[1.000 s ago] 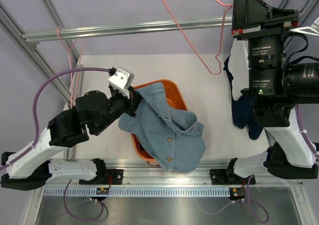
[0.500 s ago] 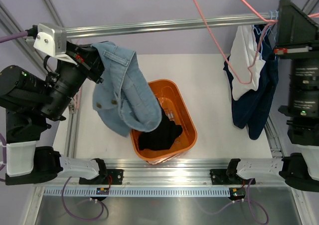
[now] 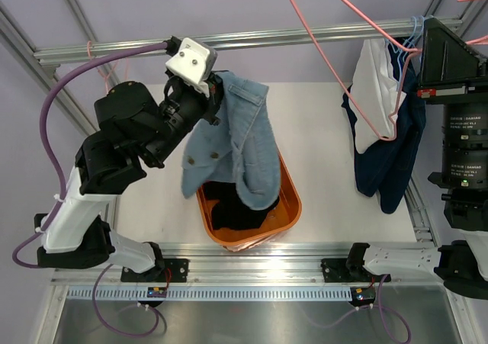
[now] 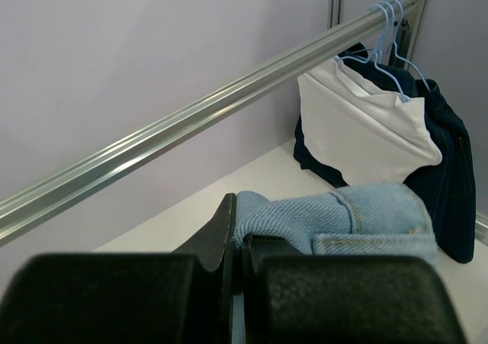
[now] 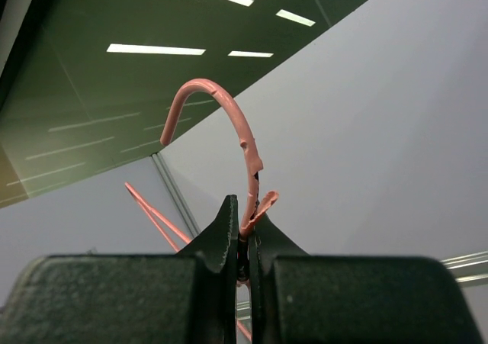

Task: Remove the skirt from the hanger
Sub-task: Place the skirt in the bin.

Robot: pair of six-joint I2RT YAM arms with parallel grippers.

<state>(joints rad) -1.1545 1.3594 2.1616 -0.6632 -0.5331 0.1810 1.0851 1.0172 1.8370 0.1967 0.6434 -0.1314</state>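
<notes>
Denim skirt (image 3: 236, 146) is off the hanger (image 5: 245, 142)
The left gripper (image 4: 238, 233) is pinched shut on the skirt's top, which hangs lengthwise mid-frame, hem down above orange bin (image 3: 292, 200); right gripper (image 5: 244, 241) clamps pink hanger, hook pointing up.

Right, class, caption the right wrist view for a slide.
Closed right gripper pinches the thin pink wire hanger below its hook.
</notes>
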